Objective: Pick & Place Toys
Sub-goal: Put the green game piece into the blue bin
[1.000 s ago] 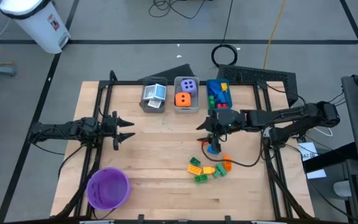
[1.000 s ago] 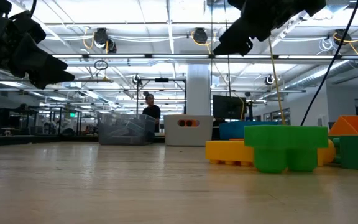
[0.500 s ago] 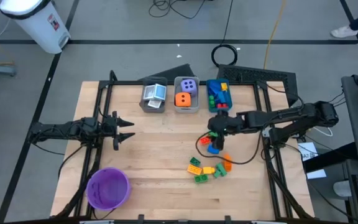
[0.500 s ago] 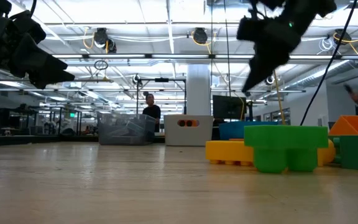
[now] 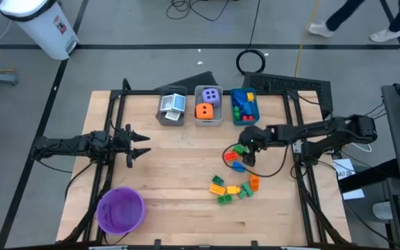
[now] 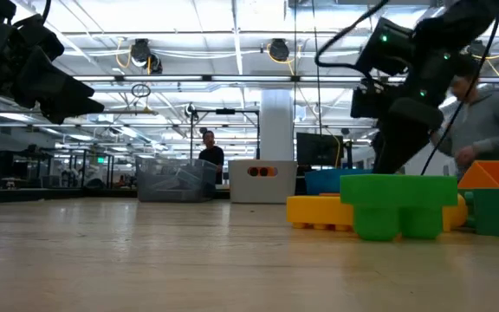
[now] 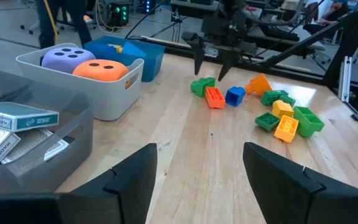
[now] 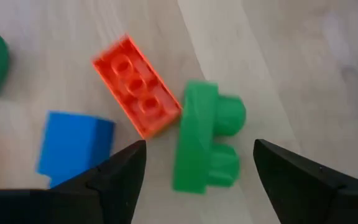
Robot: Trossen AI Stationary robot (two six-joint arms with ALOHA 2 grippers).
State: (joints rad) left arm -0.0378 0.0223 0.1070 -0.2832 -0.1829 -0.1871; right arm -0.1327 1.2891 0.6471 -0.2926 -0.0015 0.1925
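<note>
Right gripper [image 5: 247,155] hovers with fingers spread, empty, directly over a trio of loose bricks: green brick [image 8: 205,138], red brick [image 8: 138,93] touching it, blue brick [image 8: 73,147] just beside. In the high view the trio lies a little right of table centre, just short of the blue bin [image 5: 244,105] at 1 o'clock. More bricks [image 5: 232,189] lie at 5 o'clock. Judged step: lining up a pick. Next: descend, close on one brick without nudging its neighbours. Left gripper [image 5: 139,145] waits at 9 o'clock, fingers apart, empty.
</note>
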